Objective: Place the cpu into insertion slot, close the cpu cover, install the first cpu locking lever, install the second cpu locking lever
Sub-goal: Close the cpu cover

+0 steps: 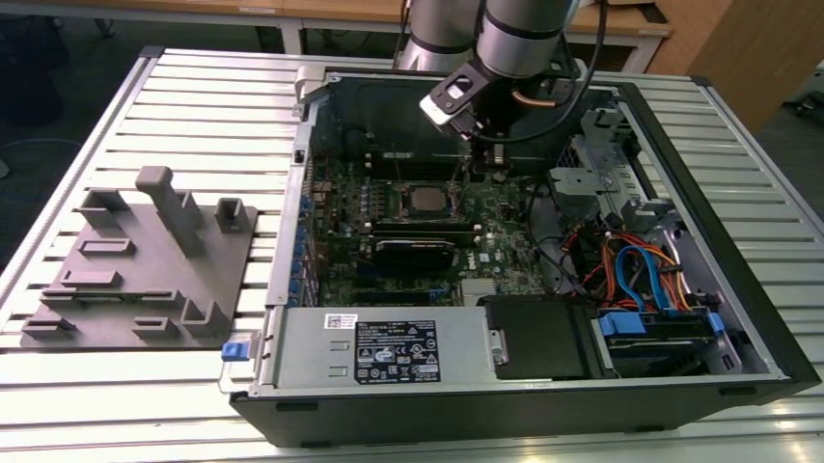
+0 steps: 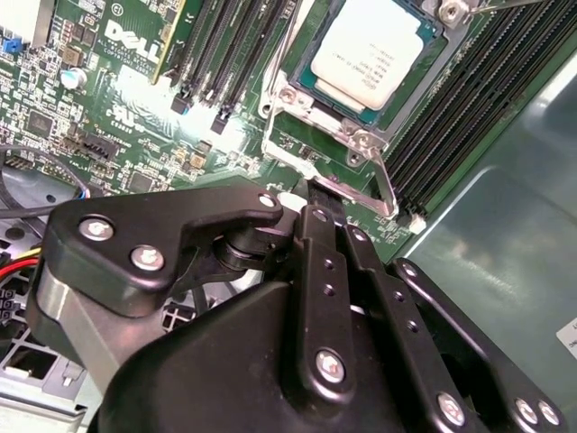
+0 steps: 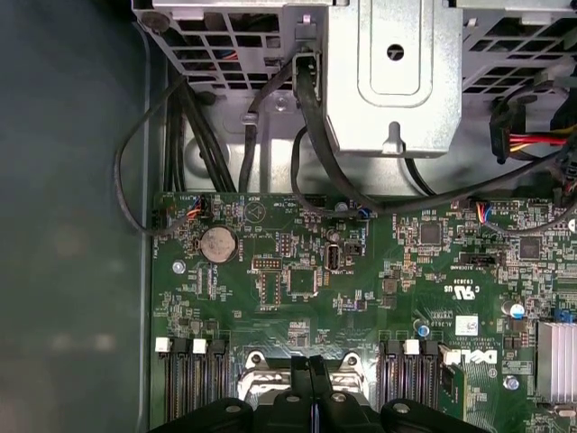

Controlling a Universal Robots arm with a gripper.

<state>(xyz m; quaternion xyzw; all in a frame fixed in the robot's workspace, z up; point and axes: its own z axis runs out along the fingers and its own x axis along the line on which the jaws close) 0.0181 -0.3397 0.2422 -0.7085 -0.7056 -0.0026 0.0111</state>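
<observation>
cpu (image 2: 370, 50) 1 | cpu cover (image 2: 315, 113) 1 | motherboard (image 3: 406, 298) 1 | coin battery (image 3: 217, 244) 1 | computer case (image 1: 515, 405) 1

Slatted metal table (image 1: 129, 415) bears an open computer case (image 1: 515, 413) and grey fixture (image 1: 123, 289).

Grey fixture block (image 1: 135, 280) on slatted table (image 1: 193, 96), exterior view's left of open computer case (image 1: 515, 413); coloured cables (image 1: 638, 275) inside.

In the second wrist view, your cpu (image 2: 371, 50) has a dull, matt silver-grey metal top. The cpu cover (image 2: 311, 113) framing it is brighter bare metal that catches glare. The motherboard (image 2: 135, 117) is glossy green. The gripper (image 2: 311, 191) is matt black with shiny screw heads. In the exterior view, the table (image 1: 129, 106) is ribbed pale metal.
</observation>
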